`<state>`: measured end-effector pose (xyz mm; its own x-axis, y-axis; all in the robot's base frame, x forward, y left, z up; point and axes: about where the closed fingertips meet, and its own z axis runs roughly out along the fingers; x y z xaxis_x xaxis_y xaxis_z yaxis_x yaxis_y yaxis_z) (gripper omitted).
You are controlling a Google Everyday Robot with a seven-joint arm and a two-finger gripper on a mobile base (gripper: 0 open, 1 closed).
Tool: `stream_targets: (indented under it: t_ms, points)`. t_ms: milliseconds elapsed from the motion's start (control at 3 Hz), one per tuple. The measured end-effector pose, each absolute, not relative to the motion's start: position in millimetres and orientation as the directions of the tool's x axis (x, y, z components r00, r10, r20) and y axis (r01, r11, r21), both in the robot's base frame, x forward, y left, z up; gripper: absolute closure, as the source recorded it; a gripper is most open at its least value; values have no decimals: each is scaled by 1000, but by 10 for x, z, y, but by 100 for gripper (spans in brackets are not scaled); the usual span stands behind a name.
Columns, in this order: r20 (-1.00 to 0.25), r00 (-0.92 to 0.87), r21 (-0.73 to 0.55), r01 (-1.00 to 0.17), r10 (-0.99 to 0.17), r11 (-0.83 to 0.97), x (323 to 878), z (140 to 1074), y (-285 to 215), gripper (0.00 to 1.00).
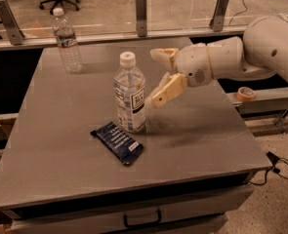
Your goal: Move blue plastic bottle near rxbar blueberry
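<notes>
The grey bench [55, 130] fills most of the view, and the end effector [156, 78] hangs over its right-centre part, above the surface. Behind the end effector, a low glass partition with upright metal posts [141, 13] runs along the far edge of the bench. The robot's white arm [265, 48] reaches in from the right and ends in the end effector, which points leftward.

The blue plastic bottle [130, 94] stands upright on the bench just to the left of the end effector, with its white cap on and its dark-blue-and-white label facing the camera. The end effector is released: its two tan fingers [167, 87] are spread wide, one high and one low, and they hold nothing. The lower fingertip lies close to the bottle's right side, level with the label; whether it touches the bottle cannot be told.

A slimmer clear bottle [67, 40] stands upright well to the left of the end effector and farther back, near the far left corner of the bench.

The rxbar blueberry [117, 143] lies flat on the bench, below and to the left of the end effector, toward the camera. Its upper edge sits right at the base of the blue plastic bottle.

A small roll of tape [244, 94] rests on a ledge to the right of the end effector, beyond the bench edge and under the arm.
</notes>
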<state>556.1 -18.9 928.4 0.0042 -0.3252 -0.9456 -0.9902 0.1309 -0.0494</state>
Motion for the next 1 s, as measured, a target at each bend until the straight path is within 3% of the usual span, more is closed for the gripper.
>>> stream_targets:
  t_ms: [333, 667, 1000]
  points:
    - [-883, 108, -234, -945, -458, 228, 6008, 9835, -574, 0]
    - [-772, 187, -475, -805, -608, 356, 6369, 10714, -1115, 0]
    - [-729, 188, -538, -752, -659, 381, 6468, 10889, -1375, 0]
